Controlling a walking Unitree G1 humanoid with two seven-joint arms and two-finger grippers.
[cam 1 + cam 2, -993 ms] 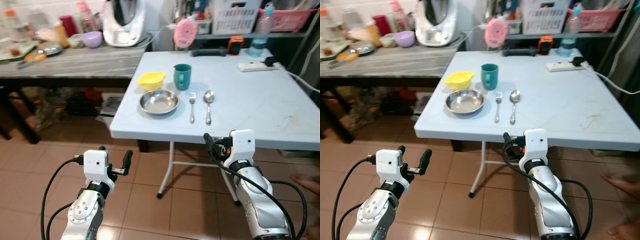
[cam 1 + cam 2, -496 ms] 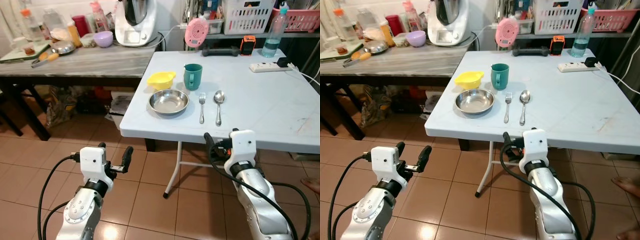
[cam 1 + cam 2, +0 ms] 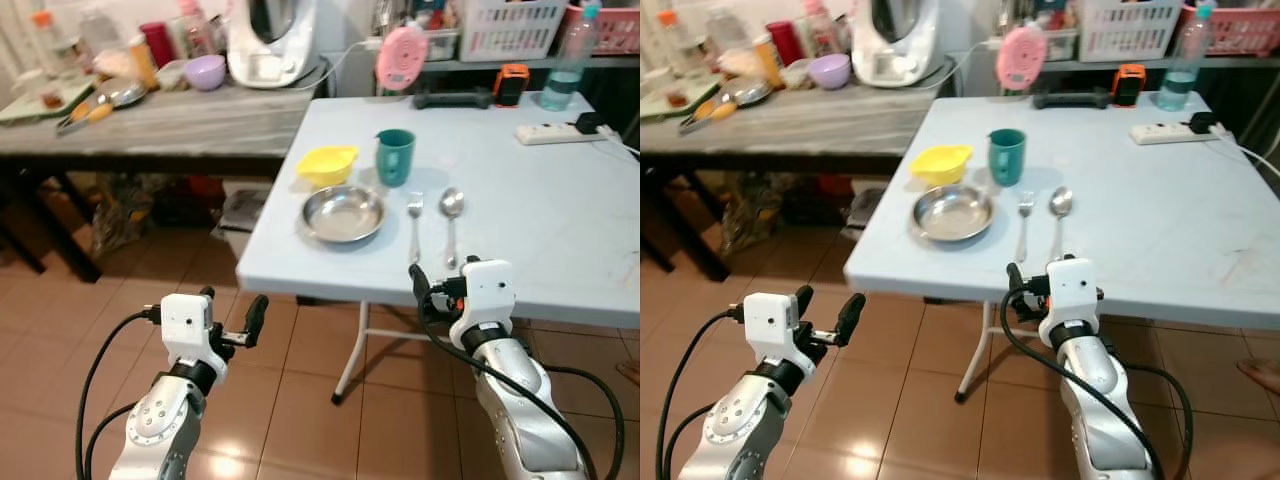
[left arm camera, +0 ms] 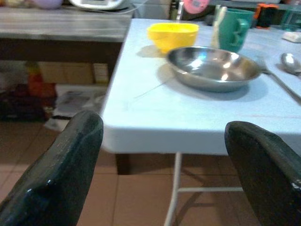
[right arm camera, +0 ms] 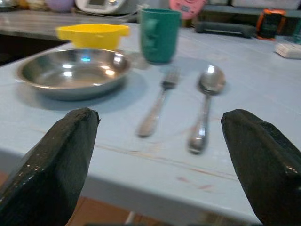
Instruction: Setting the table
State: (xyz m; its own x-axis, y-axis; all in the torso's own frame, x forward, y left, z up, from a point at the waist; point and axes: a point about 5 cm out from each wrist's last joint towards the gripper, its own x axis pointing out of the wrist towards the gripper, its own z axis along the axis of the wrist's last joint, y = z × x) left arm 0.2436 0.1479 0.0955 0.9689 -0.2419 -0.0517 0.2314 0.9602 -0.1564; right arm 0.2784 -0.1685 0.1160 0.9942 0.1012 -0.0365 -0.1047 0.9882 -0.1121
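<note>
Left eye view: our left hand (image 3: 232, 318) and right hand (image 3: 440, 285) apart, near tabletop (image 3: 540, 210) edge; bowl (image 3: 343, 212), fork (image 3: 415, 226), spoon (image 3: 451, 212) set.

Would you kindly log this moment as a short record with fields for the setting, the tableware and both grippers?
setting: light blue table
tableware: steel plate, yellow bowl and teal mug behind it; fork, then spoon to its right
left gripper: open, empty, off the table's edge
right gripper: open, empty, facing fork and spoon

Two silver arms carry white boxy wrist housings, looping black cables and long glossy black fingers (image 4: 56, 179).
</note>
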